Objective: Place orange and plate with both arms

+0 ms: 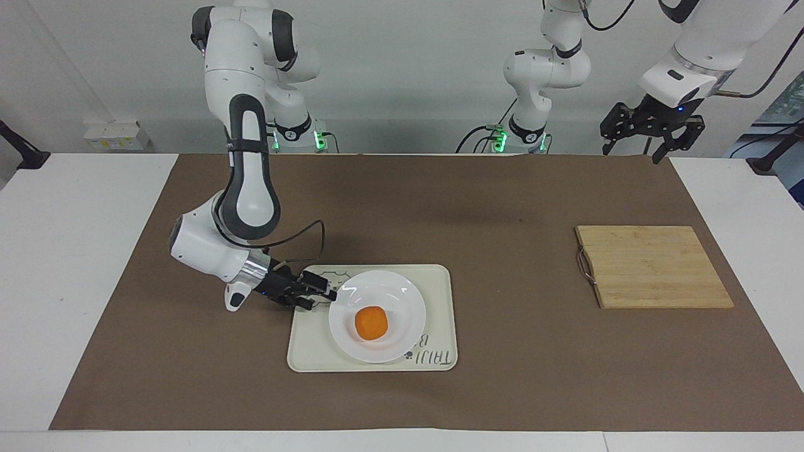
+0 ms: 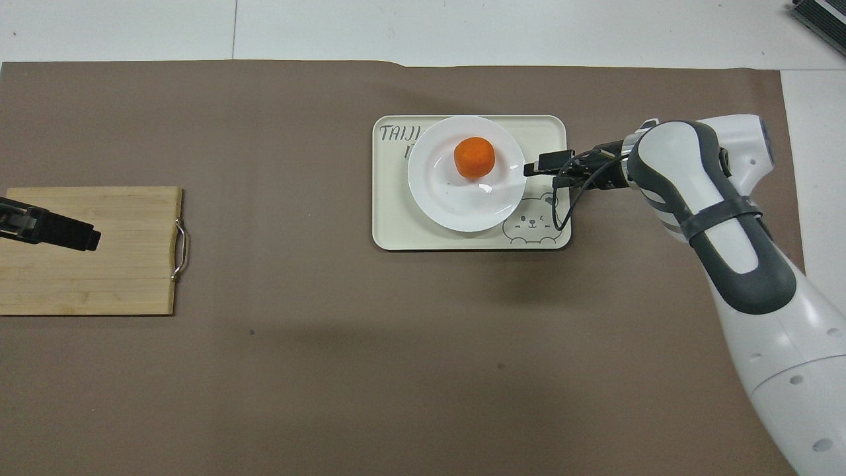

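Note:
The white plate (image 1: 402, 306) (image 2: 449, 198) lies flat on the cream tray (image 1: 440, 282) (image 2: 396, 225). On the plate rests the orange (image 1: 371, 322) (image 2: 474, 157). My right gripper (image 1: 326, 295) (image 2: 538, 165) is low over the tray's edge at the right arm's end. It is open, its fingertips just clear of the plate's rim and holding nothing. Raised above the left arm's end of the table, my left gripper (image 1: 633, 148) (image 2: 86, 238) is open, empty and waiting.
A bamboo cutting board (image 1: 653, 267) (image 2: 92, 277) with a metal handle lies toward the left arm's end of the table. A brown mat covers most of the tabletop. A black cable loops from the right wrist over the tray's corner.

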Robot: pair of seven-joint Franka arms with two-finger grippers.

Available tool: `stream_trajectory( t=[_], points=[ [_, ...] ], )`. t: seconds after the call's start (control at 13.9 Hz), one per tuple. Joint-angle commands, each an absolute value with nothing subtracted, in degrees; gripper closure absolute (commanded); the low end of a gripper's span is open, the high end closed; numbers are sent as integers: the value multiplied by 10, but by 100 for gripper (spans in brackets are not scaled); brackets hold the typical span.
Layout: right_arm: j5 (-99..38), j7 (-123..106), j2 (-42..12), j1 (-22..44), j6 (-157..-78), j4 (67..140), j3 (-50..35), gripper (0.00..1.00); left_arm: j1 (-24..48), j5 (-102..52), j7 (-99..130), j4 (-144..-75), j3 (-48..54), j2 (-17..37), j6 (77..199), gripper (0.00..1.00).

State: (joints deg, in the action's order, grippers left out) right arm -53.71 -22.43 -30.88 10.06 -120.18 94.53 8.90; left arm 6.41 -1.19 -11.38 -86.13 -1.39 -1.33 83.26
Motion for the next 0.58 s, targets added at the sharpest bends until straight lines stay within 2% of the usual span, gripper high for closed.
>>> stream_trajectory(
  t=[0.0, 0.5],
  points=[
    [-490, -188, -294, 96, -1205, 938, 89, 0, 68, -12, -107, -860, -14, -18, 831, 0],
    [-163, -4, -234, 113, -1193, 909, 86, 0, 69, -12, -107, -860, -14, -18, 831, 0]
  ],
)
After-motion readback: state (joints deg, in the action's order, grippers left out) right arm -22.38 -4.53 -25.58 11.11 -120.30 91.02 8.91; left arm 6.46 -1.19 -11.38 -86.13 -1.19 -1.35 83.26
